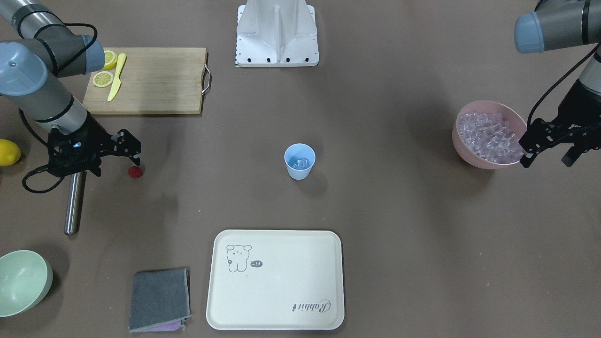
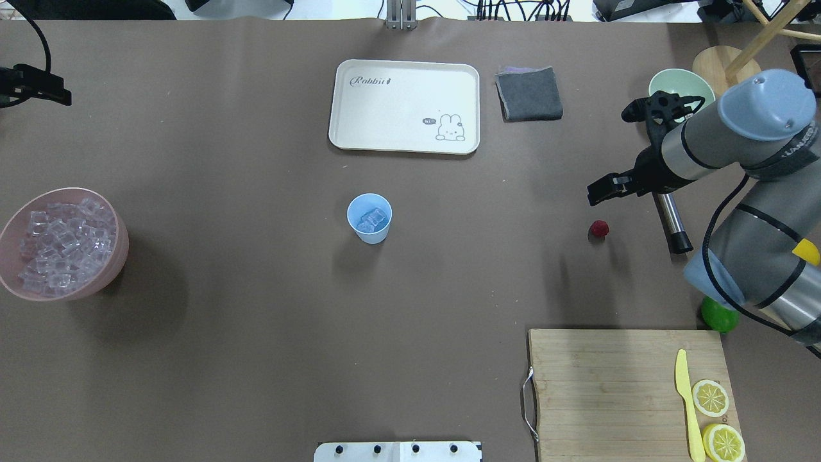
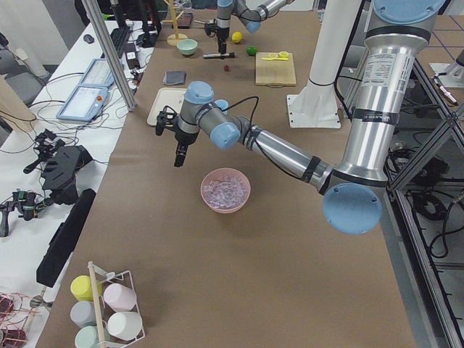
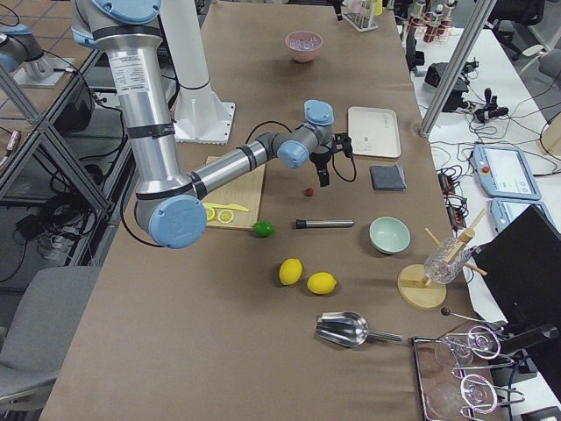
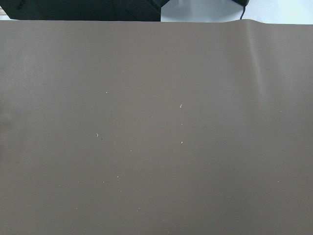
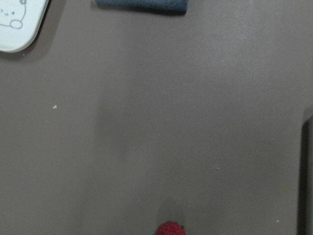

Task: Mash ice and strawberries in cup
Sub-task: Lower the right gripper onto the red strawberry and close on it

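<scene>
Small dark-red strawberry well apart from light-blue plastic cup, just beside right gripper; jaws' state: can't tell

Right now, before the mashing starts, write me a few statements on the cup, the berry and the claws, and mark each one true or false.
1. The small light-blue plastic cup holds a few clear ice cubes. True.
2. The small dark-red strawberry is in the cup. False: it lies on the brown table, close to the right claw.
3. The left claw is shut on an ice cube. False: it hangs open, holding nothing, by the pink bowl heaped with more cubes.
4. The yellow plastic knife lies on the wooden cutting board beside two lemon slices. True.
</scene>
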